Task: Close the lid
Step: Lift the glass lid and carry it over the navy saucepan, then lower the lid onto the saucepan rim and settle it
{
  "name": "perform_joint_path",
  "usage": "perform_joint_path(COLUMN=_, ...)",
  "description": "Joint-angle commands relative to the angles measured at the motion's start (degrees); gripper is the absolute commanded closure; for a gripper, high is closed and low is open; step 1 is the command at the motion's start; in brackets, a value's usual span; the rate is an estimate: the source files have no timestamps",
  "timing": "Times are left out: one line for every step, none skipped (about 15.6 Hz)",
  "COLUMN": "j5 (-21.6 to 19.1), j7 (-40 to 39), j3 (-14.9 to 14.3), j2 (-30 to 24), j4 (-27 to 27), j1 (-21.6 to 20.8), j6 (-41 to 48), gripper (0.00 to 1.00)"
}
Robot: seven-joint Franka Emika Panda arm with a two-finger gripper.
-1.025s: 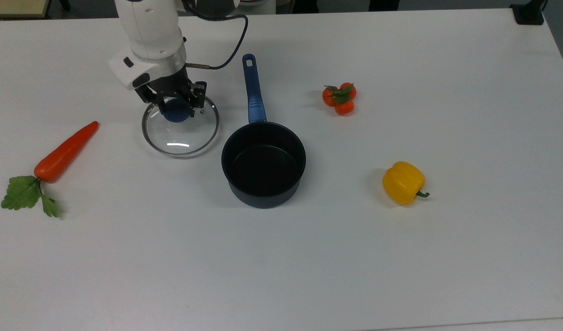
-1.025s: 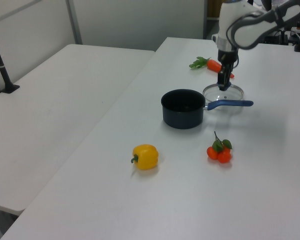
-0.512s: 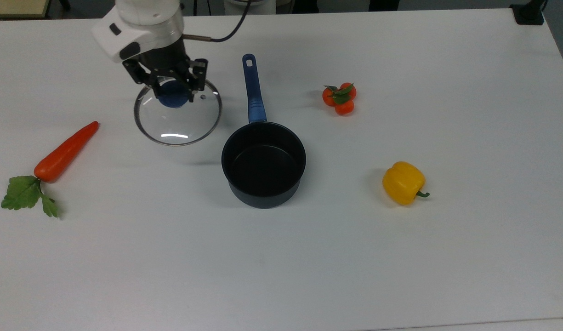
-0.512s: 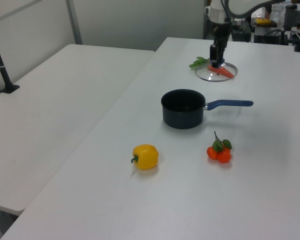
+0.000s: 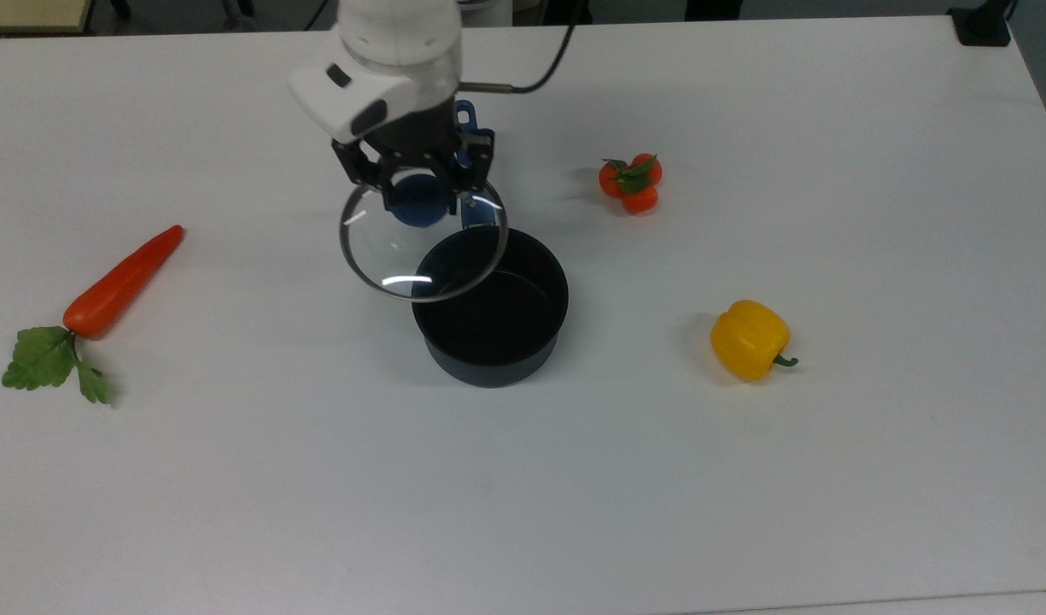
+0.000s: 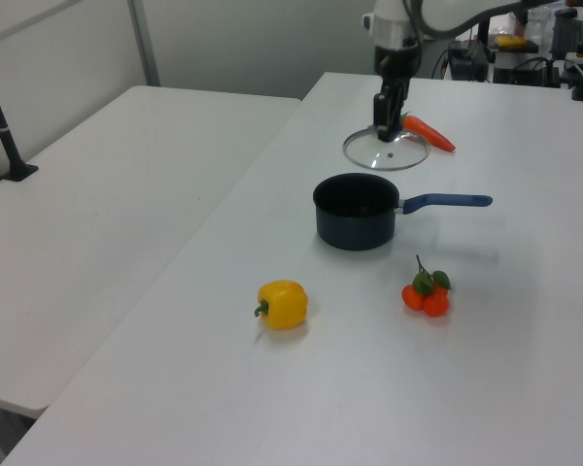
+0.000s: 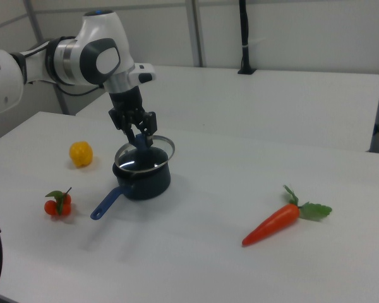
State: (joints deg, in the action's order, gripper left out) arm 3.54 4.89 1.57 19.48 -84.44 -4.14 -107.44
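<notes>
The round glass lid (image 5: 403, 252) (image 6: 386, 152) (image 7: 145, 153) with a metal rim hangs in the air, held by its blue knob (image 5: 420, 205). My gripper (image 5: 420, 198) (image 6: 386, 115) (image 7: 139, 134) is shut on that knob. The dark pan (image 5: 491, 307) (image 6: 355, 211) (image 7: 143, 178) with a blue handle (image 6: 447, 202) (image 7: 105, 202) stands open on the white table. In the top view the lid overlaps the pan's upper left rim and sits mostly to its left. In the right view the lid hovers just above the pan's mouth.
A carrot (image 5: 121, 282) (image 6: 429, 133) (image 7: 275, 223) lies at the top view's left. Small tomatoes (image 5: 631, 183) (image 6: 427, 294) (image 7: 59, 203) and a yellow pepper (image 5: 749, 339) (image 6: 283, 304) (image 7: 80, 153) lie at the top view's right of the pan.
My gripper lifted the lid off the table and carried it toward the top view's right, from beside the carrot to over the pan's edge.
</notes>
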Motion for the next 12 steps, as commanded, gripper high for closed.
perform_joint_path(j5=1.46, j7=1.26, j3=-0.52, j2=5.65, j4=5.25, j1=-3.15, j6=1.18, gripper=0.58)
perform_joint_path(j5=1.82, j7=1.35, j3=-0.52, j2=6.36, j4=5.34, j1=-3.77, j6=1.01, gripper=0.58)
perform_joint_path(j5=1.91, j7=1.35, j3=-0.52, j2=6.8, j4=5.69, j1=-4.21, j6=0.4, gripper=0.58)
perform_joint_path(j5=1.91, j7=1.35, j3=-0.52, j2=6.98, j4=5.95, j1=-4.3, j6=0.04, gripper=0.58)
perform_joint_path(j5=1.91, j7=1.26, j3=-0.52, j2=7.15, j4=5.95, j1=-4.3, j6=-0.13, gripper=0.58)
perform_joint_path(j5=1.91, j7=1.26, j3=-0.52, j2=7.59, j4=6.04, j1=-4.3, j6=-0.83, gripper=0.58)
perform_joint_path(j5=1.91, j7=1.26, j3=-0.52, j2=7.86, j4=6.04, j1=-4.39, j6=-1.88, gripper=0.57)
perform_joint_path(j5=1.91, j7=1.26, j3=-0.52, j2=8.12, j4=6.04, j1=-4.39, j6=-2.5, gripper=0.57)
perform_joint_path(j5=1.91, j7=1.35, j3=-0.52, j2=8.3, j4=6.04, j1=-4.39, j6=-2.94, gripper=0.57)
perform_joint_path(j5=1.91, j7=1.35, j3=-0.52, j2=8.73, j4=6.04, j1=-4.39, j6=-3.38, gripper=0.57)
perform_joint_path(j5=1.91, j7=1.35, j3=-0.52, j2=8.82, j4=6.04, j1=-4.39, j6=-3.56, gripper=0.57)
perform_joint_path(j5=1.91, j7=1.35, j3=-0.52, j2=9.09, j4=6.04, j1=-4.48, j6=-3.65, gripper=0.57)
